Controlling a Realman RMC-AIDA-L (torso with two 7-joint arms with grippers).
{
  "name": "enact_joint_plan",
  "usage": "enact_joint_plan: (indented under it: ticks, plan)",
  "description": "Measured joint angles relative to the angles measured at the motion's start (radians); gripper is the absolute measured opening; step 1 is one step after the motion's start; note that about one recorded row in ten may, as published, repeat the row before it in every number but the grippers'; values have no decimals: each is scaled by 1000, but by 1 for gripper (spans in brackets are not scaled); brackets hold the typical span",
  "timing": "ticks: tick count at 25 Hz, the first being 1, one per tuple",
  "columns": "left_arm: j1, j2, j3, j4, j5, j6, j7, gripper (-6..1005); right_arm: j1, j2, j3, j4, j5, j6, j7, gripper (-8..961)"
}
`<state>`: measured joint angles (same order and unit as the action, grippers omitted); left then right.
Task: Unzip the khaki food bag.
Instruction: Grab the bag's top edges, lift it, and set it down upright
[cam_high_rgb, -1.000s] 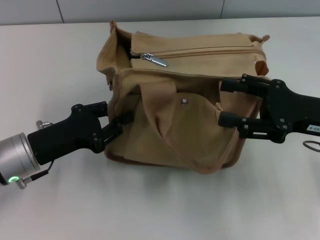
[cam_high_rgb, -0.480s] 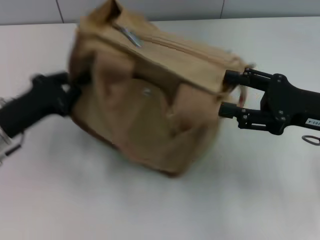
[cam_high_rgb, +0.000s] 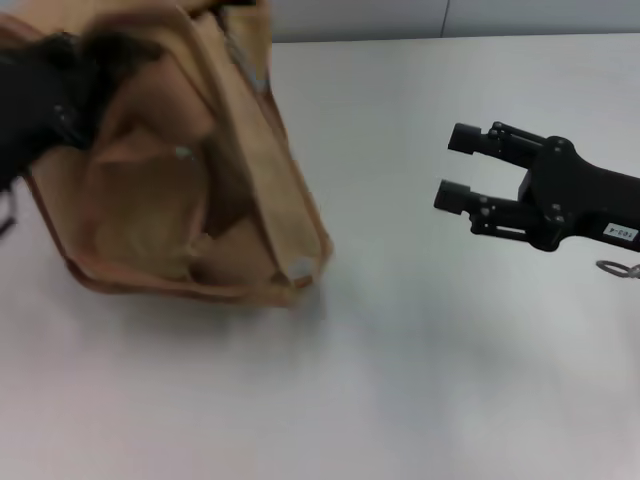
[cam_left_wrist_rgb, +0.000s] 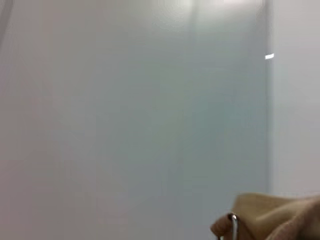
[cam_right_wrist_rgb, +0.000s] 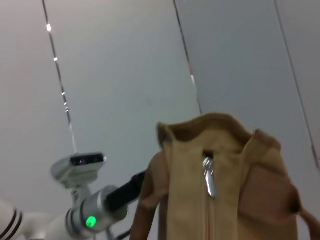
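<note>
The khaki food bag (cam_high_rgb: 180, 170) is tipped up on one end at the left of the table, its brown base trim low and facing me. My left gripper (cam_high_rgb: 62, 92) is at the bag's upper left side, shut on its fabric, and shows blurred. My right gripper (cam_high_rgb: 457, 167) hovers open over the table's right side, well apart from the bag, with nothing between its fingers. The right wrist view shows the bag (cam_right_wrist_rgb: 225, 190) end-on, with the silver zipper pull (cam_right_wrist_rgb: 209, 176) hanging at the top of the zip. A corner of the bag (cam_left_wrist_rgb: 272, 215) shows in the left wrist view.
The white table (cam_high_rgb: 400, 350) stretches between the bag and my right gripper. A grey wall runs along the table's far edge (cam_high_rgb: 450, 20). My left arm, with a green light (cam_right_wrist_rgb: 91, 220), shows beside the bag in the right wrist view.
My left arm has dragged the bag left and up, tipping it on end. The bag has come away from the right gripper, which stays almost where it was.
</note>
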<state>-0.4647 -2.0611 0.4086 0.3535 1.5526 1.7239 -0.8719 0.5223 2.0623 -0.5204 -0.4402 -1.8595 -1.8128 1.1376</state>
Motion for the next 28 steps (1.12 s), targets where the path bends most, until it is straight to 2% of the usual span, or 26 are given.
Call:
enact_joint_plan:
  ticks: [1, 2, 3, 4, 5, 6, 7, 8, 9, 11, 12, 13, 14, 16, 17, 21, 28]
  plan:
    - [-3, -7, 64, -46, -1, 6, 67, 50, -3, 2, 1, 14, 22, 11, -14, 801]
    - [-3, -7, 64, -46, -1, 6, 67, 50, -3, 2, 1, 14, 22, 11, -14, 801]
    - [-8, -11, 111, -119, -4, -3, 163, 50, -11, 11, 1, 28, 37, 19, -77, 801]
    - [-8, -11, 111, -119, -4, -3, 163, 50, -11, 11, 1, 28, 37, 19, -77, 801]
    - [-12, -13, 126, -171, -6, -12, 230, 50, -17, 16, 2, 40, 44, 22, -131, 801]
    - [-23, -18, 133, -275, -6, -32, 365, 50, -31, 22, 5, 89, 65, 33, -264, 801]
    - [-23, -18, 133, -275, -6, -32, 365, 50, -31, 22, 5, 89, 65, 33, -264, 801]
    - [-32, -18, 135, -344, -8, -45, 463, 50, -41, 22, 6, 149, 99, 44, -380, 801]
    - [-32, -18, 135, -344, -8, -45, 463, 50, -41, 22, 6, 149, 99, 44, -380, 801]
    - [-36, -18, 135, -369, -8, -47, 495, 50, -58, 22, 7, 229, 136, 66, -552, 801]
    - [-39, -18, 134, -379, -8, -48, 500, 50, -58, 22, 7, 229, 136, 66, -552, 801]
    - [-41, -18, 134, -382, -7, -48, 501, 50, -65, 24, 9, 284, 139, 89, -690, 801]
    - [-42, -18, 135, -384, -7, -49, 501, 50, -65, 24, 9, 284, 139, 89, -690, 801]
    - [-42, -19, 135, -387, -6, -51, 501, 50, -67, 24, 13, 392, 158, 140, -907, 801]
    - [-42, -19, 135, -387, -6, -51, 501, 50, -67, 24, 13, 392, 158, 140, -907, 801]
    - [-41, -19, 132, -395, -6, -57, 502, 50, -49, 29, 31, 555, 222, 189, -1094, 801]
    - [-48, -19, 128, -424, -6, -89, 530, 50, -12, 31, 91, 678, 218, 243, -1136, 801]
